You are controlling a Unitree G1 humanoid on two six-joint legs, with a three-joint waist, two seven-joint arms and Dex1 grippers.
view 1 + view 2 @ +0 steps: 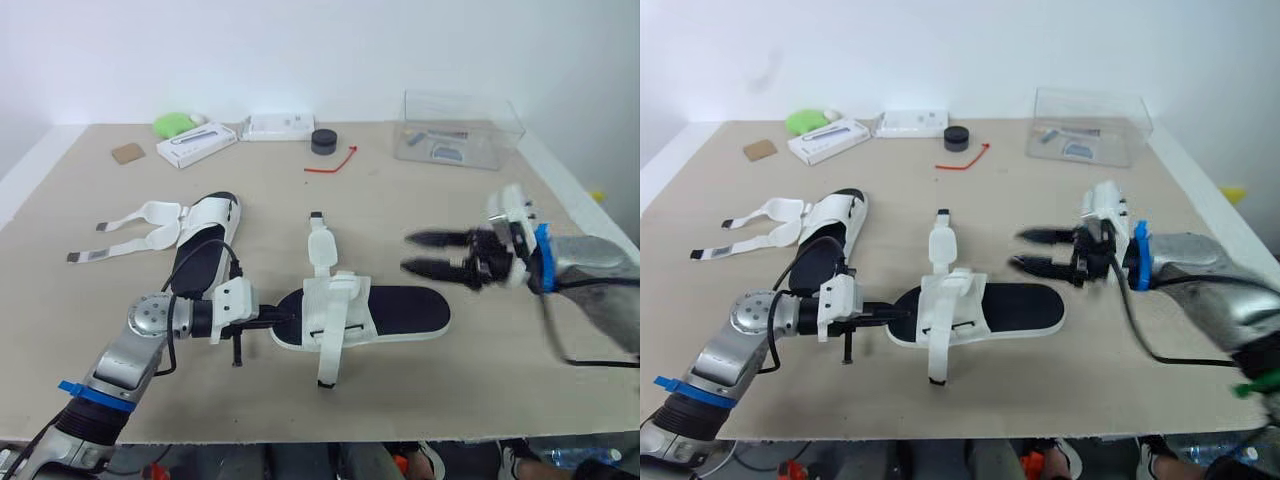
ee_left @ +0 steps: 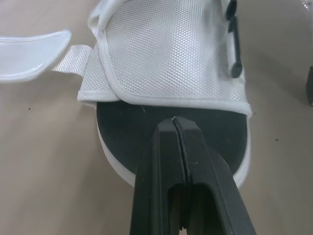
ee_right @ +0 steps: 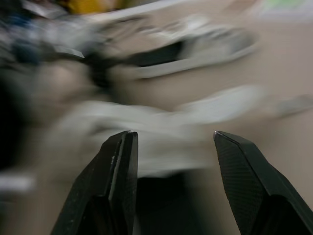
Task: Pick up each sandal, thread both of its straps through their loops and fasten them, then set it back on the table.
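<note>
Near sandal (image 1: 400, 312) lies flat on desk (image 1: 480, 390), centre frame. Both straps are loose: upper strap (image 1: 320, 242) points toward frame top, lower strap (image 1: 328, 362) trails toward the bottom edge. Left end effector (image 1: 272, 322) is clenched and empty, tips over the sandal's left end. Right end effector (image 1: 432, 252) is released, hovering just right of the sandal. Second sandal (image 1: 205, 238) sits upper left, unfastened. Judgement: left should stay shut and hold the sandal down, while right takes a strap by its tip.
</note>
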